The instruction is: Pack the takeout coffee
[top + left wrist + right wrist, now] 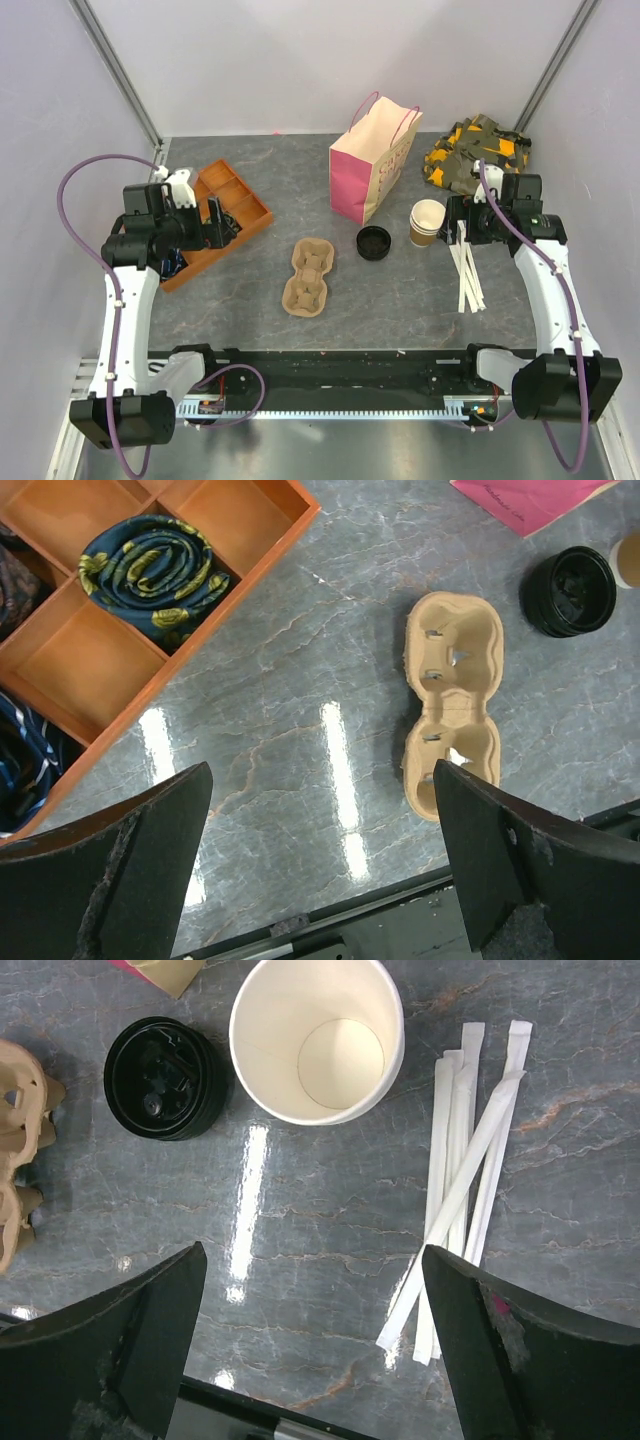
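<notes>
Stack of paper cups, tan outside and white inside, stands upright and uncovered on the grey marbled bench (400,300), at about 2 o'clock from the bench's middle in the overhead view. A small stack of round black lids (373,242) lies loose just beside it at 8 o'clock, inner side up. A pulp two-cup carrier (308,277) rests further out at the cups' 8 o'clock, both wells bare. A pink paper bag (370,165) stands open at the cups' 11 o'clock, and a small bundle of white wrapped straws (468,275) lies at their 5 o'clock. A camouflage-print cloth (475,150) is heaped against the back wall at 1 o'clock. The right pincer (455,228) hangs just at the cups' 3 o'clock, jaws spread wide and gripping nothing. Well apart, at the bench's 9 o'clock, the left pincer (215,225) hovers over the near edge of an orange divided tray (245,205), jaws likewise spread and empty. A rolled blue-and-yellow cloth (150,565) fills one tray compartment.
</notes>
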Tool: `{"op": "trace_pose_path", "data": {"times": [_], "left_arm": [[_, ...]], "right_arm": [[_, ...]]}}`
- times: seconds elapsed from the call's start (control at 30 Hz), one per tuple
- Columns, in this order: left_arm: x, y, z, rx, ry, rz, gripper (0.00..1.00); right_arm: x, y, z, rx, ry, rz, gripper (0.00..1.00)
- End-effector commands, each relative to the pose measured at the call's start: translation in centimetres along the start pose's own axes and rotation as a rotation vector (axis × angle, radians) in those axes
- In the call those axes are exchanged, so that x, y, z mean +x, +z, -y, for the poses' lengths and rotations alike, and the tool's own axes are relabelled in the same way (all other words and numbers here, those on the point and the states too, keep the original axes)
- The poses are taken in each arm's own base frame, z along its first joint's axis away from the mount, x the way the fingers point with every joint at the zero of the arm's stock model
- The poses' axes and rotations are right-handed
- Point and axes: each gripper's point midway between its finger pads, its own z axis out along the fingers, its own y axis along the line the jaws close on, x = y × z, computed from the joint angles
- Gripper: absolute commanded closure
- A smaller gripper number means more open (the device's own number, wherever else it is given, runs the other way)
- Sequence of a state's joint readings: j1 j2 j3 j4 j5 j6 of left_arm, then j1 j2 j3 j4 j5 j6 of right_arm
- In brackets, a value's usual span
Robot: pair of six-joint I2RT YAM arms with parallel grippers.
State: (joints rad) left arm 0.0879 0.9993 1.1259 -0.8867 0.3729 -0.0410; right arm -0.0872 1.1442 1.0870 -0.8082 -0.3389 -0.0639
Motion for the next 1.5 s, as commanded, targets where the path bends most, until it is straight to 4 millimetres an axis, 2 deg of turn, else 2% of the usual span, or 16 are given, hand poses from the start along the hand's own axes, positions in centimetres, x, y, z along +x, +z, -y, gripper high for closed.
{"op": "trace_pose_path", "data": {"times": [0.0,0.13,0.27,0.43,0.5,0.7,0.8,0.83,0.93,1.0,1.03,1.07,1.2,1.47], "left_arm": [[-0.1,0.2,0.9,0.065,0.038,-0.003,0.0],[0.2,1.0,0.4,0.065,0.05,-0.059,0.0],[-0.1,1.4,-0.4,0.02,0.04,-0.061,0.0],[-0.3,1.1,-0.1,0.037,0.056,-0.039,0.0],[0.1,1.3,0.1,0.052,0.062,-0.049,0.0],[0.2,1.7,-0.3,0.042,0.056,-0.052,0.0],[0.1,1.7,-0.1,0.049,0.051,-0.05,0.0],[0.2,1.8,-0.2,0.05,0.05,-0.053,0.0],[0.3,1.8,-0.3,0.045,0.052,-0.05,0.0],[0.4,1.9,-0.3,0.045,0.052,-0.053,0.0],[0.4,1.8,-0.3,0.045,0.055,-0.053,0.0],[0.5,1.9,-0.3,0.045,0.053,-0.054,0.0],[0.6,1.9,-0.2,0.05,0.05,-0.054,0.0],[1.0,2.2,-0.3,0.053,0.05,-0.061,0.0]], "right_arm": [[-0.9,0.4,0.2,0.002,0.026,-0.006,0.02],[-1.8,1.2,1.1,0.021,-0.015,-0.037,0.02],[-3.5,1.8,2.0,0.042,-0.049,-0.05,0.02],[-3.4,4.1,3.0,0.03,-0.034,-0.154,0.02],[-3.6,4.6,2.9,0.016,-0.027,-0.167,0.03],[-3.9,6.0,3.6,0.024,-0.015,-0.183,0.11],[-3.9,6.8,3.9,0.025,-0.006,-0.196,0.23],[-3.7,7.3,4.1,0.027,0.002,-0.208,0.3],[-3.6,8.1,4.2,0.024,0.028,-0.219,0.37],[-3.5,8.5,4.2,0.02,0.035,-0.226,0.38],[-3.5,8.8,4.3,0.018,0.039,-0.231,0.47],[-3.5,8.9,4.3,0.021,0.043,-0.234,0.5],[-3.7,9.1,4.1,0.008,0.055,-0.233,0.56],[-4.7,9.3,3.5,-0.026,0.073,-0.221,0.57]]}}
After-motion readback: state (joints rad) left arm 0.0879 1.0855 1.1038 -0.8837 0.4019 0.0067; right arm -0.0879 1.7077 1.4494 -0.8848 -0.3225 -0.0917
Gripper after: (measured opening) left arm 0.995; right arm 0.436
